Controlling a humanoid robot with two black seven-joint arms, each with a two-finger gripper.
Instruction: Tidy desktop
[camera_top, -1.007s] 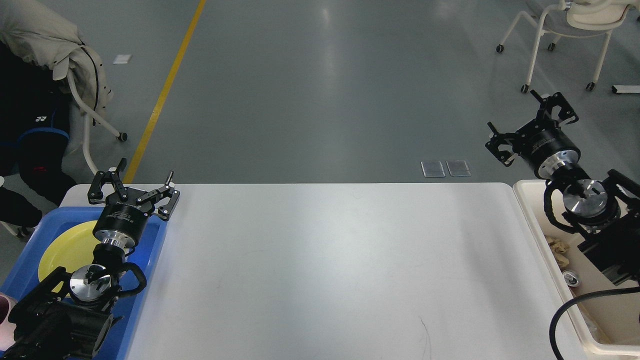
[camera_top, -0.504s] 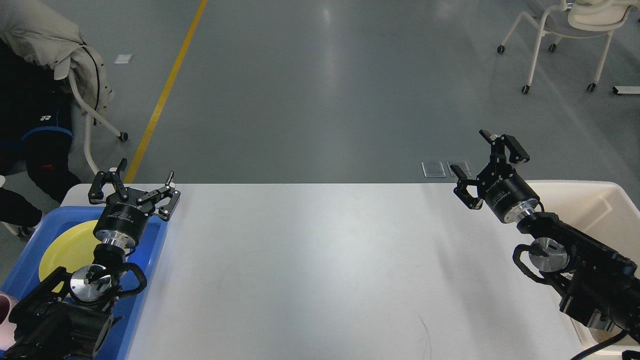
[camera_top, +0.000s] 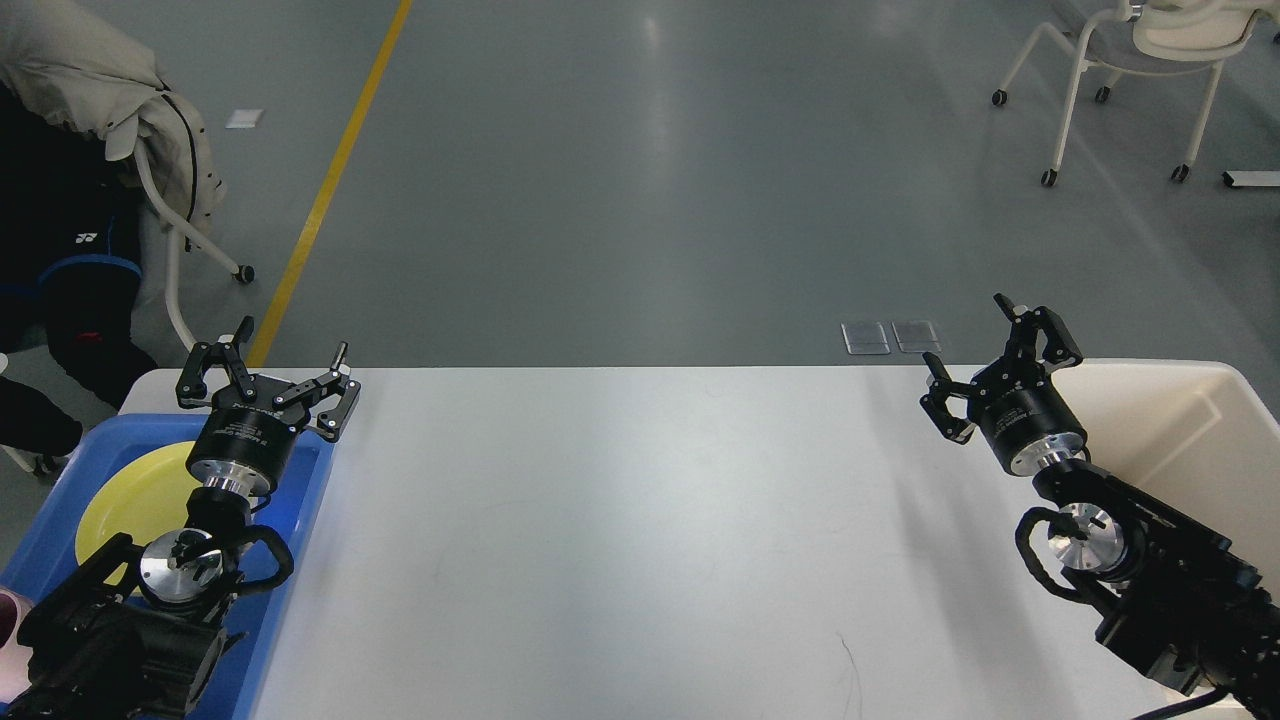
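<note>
The desktop (camera_top: 640, 520) is a large white tabletop with rounded corners and faint scuffs, and nothing lies on its middle. My left gripper (camera_top: 290, 350) is open and empty, held above the far left corner of the desktop, over the far edge of a blue tray (camera_top: 300, 520). My right gripper (camera_top: 965, 335) is open and empty, held above the far right part of the desktop, next to a cream bin (camera_top: 1190, 420).
The blue tray holds a yellow plate (camera_top: 130, 500). A pink object (camera_top: 8, 625) shows at the lower left edge. Chairs stand on the grey floor at the far left (camera_top: 170, 230) and far right (camera_top: 1140, 60). A yellow floor line (camera_top: 330, 180) runs behind.
My right arm has swung from above the cream bin leftward and down to the desktop's far right edge, then settled slightly right. The left arm has not moved.
</note>
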